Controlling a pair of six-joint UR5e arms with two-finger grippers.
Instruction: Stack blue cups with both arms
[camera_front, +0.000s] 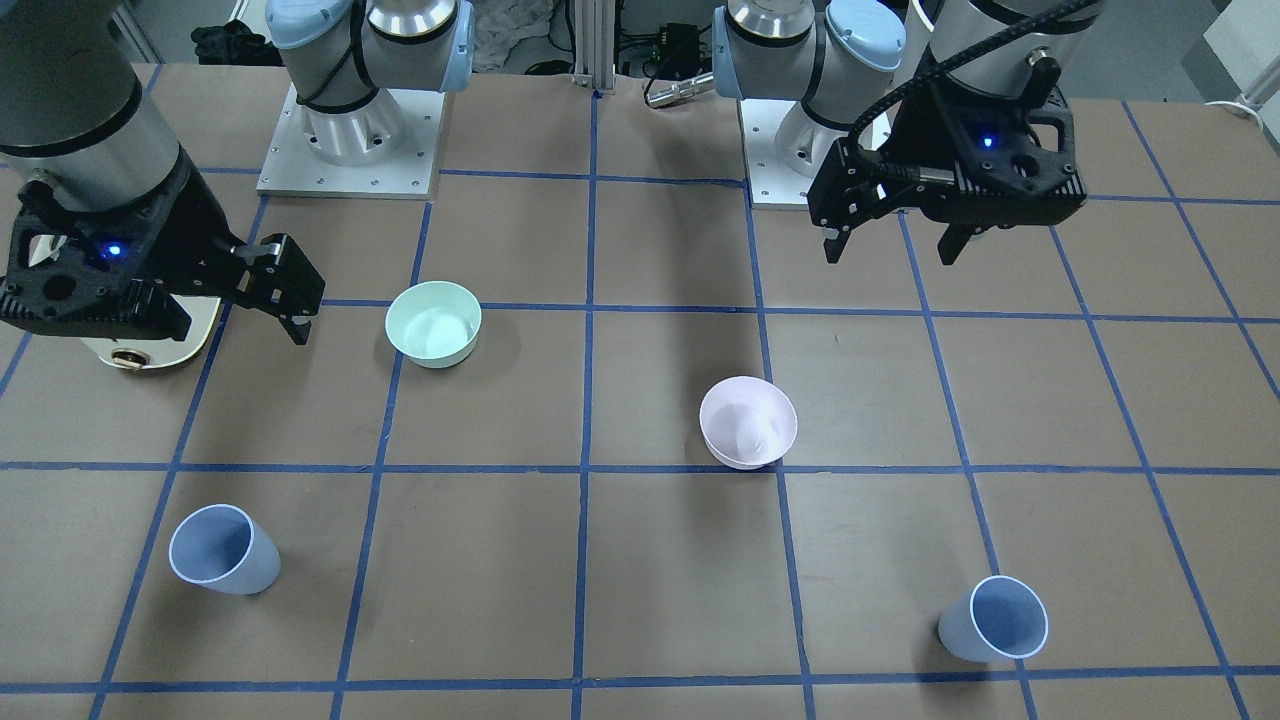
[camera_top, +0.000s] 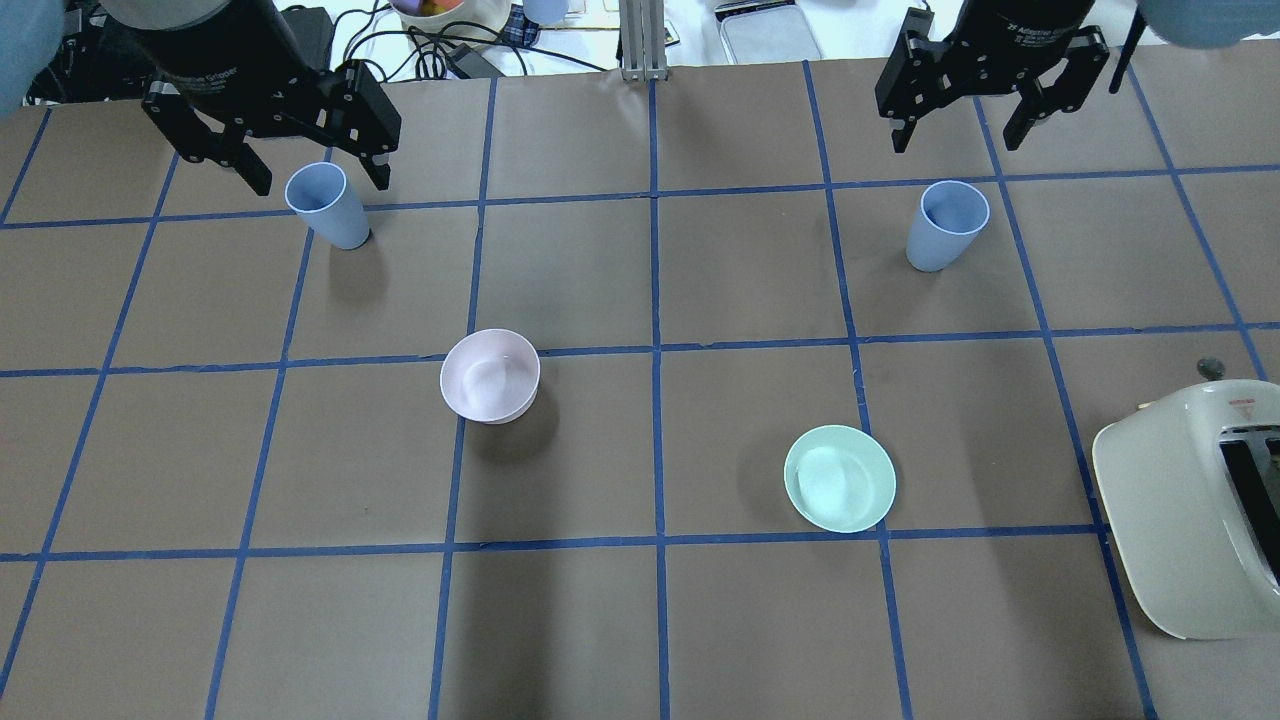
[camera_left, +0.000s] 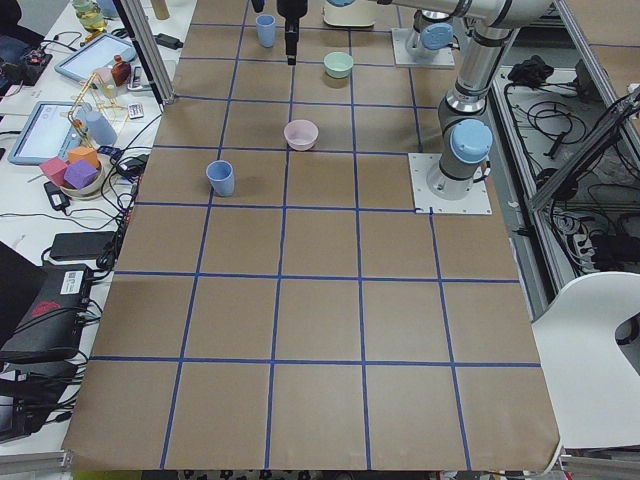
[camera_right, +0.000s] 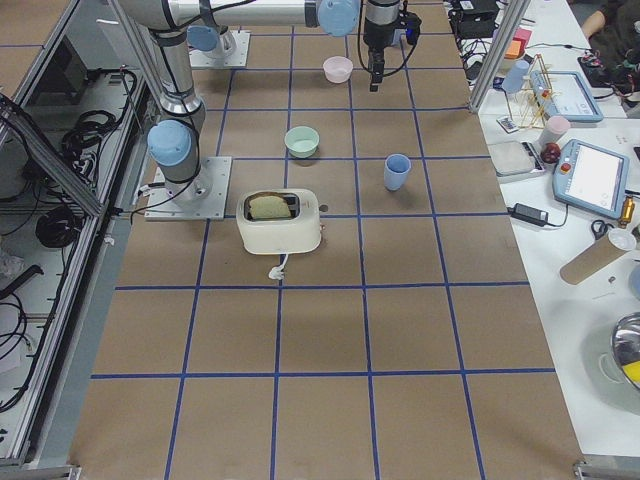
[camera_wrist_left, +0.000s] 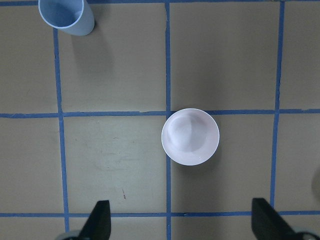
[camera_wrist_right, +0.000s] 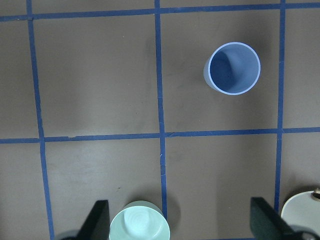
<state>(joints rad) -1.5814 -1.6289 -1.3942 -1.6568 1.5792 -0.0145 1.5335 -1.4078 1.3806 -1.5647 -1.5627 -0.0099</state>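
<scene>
Two pale-blue cups stand upright and far apart near the table's far edge. One cup (camera_top: 328, 208) (camera_front: 995, 618) is on my left side, the other cup (camera_top: 945, 226) (camera_front: 222, 550) on my right. My left gripper (camera_top: 320, 182) (camera_front: 890, 255) is open and empty, high above the table. Its wrist view shows its cup (camera_wrist_left: 66, 15) at the top left, ahead of the fingertips (camera_wrist_left: 98, 220). My right gripper (camera_top: 955, 142) (camera_front: 240, 312) is open and empty, also held high. Its wrist view shows its cup (camera_wrist_right: 232, 68) ahead and to the right.
A pale pink bowl (camera_top: 490, 375) (camera_wrist_left: 190, 136) sits left of centre, below my left gripper. A mint-green bowl (camera_top: 840, 478) (camera_wrist_right: 140, 222) sits right of centre. A cream toaster (camera_top: 1190, 510) (camera_front: 150, 345) stands at the right edge, under my right arm.
</scene>
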